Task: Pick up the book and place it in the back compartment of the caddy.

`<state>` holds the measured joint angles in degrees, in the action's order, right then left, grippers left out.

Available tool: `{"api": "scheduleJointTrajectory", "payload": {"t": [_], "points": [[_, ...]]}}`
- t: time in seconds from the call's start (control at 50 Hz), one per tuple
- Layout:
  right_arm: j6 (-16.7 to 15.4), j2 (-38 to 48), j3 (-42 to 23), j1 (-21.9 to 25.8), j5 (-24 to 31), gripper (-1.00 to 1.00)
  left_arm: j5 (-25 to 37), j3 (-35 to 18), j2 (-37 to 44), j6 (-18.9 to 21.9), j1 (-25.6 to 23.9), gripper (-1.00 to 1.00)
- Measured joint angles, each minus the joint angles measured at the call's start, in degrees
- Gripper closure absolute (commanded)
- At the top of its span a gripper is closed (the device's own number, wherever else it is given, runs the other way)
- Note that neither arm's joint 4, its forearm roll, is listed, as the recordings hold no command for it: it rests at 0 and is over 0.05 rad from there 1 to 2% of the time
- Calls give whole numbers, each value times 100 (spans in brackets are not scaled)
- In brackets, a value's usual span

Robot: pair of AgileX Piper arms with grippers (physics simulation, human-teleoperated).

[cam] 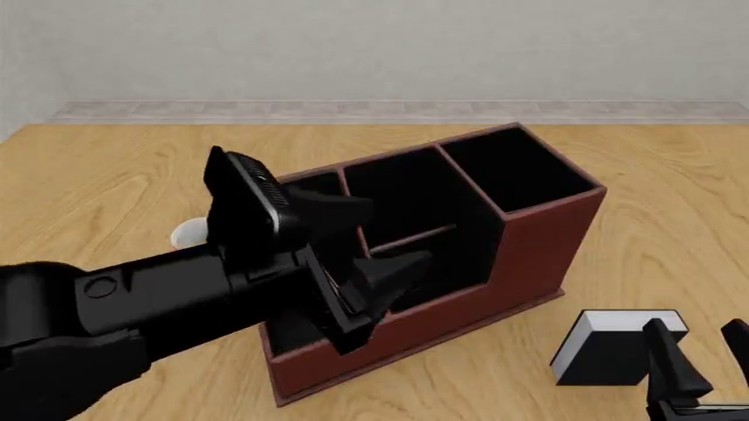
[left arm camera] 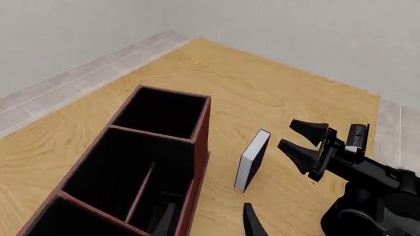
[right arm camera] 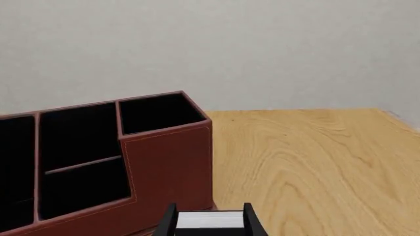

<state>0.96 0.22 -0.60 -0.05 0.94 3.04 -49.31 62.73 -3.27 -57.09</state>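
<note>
— What's the room like?
— A light wooden desk point(cam: 655, 202) with wavy grain, a plain pale wall point(cam: 374, 44) behind it and a strip of grey tiled floor point(left arm camera: 59, 91) between them.
— Where's the book point(cam: 615, 346)?
— Upright on the desk, just beside the caddy point(cam: 538, 241) at its tall end, not in the back compartment point(cam: 404, 215).
— And the hands?
— The right hand point(cam: 690, 351) is just short of the book with its fingers spread, not yet clamped. The left hand point(cam: 381, 241) hangs open above the caddy's cells.
</note>
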Motion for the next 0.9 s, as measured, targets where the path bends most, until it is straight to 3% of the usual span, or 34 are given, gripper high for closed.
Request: {"api": "scheduleJointTrajectory", "payload": {"t": [0.48, 0.9], "points": [[-1, 7, 8, 2, -15, -100, 46, -905, 1347, -149, -485, -100], [6, 20, 13, 2, -30, -100, 174, -1618, 2610, 19, -823, -100]]}}
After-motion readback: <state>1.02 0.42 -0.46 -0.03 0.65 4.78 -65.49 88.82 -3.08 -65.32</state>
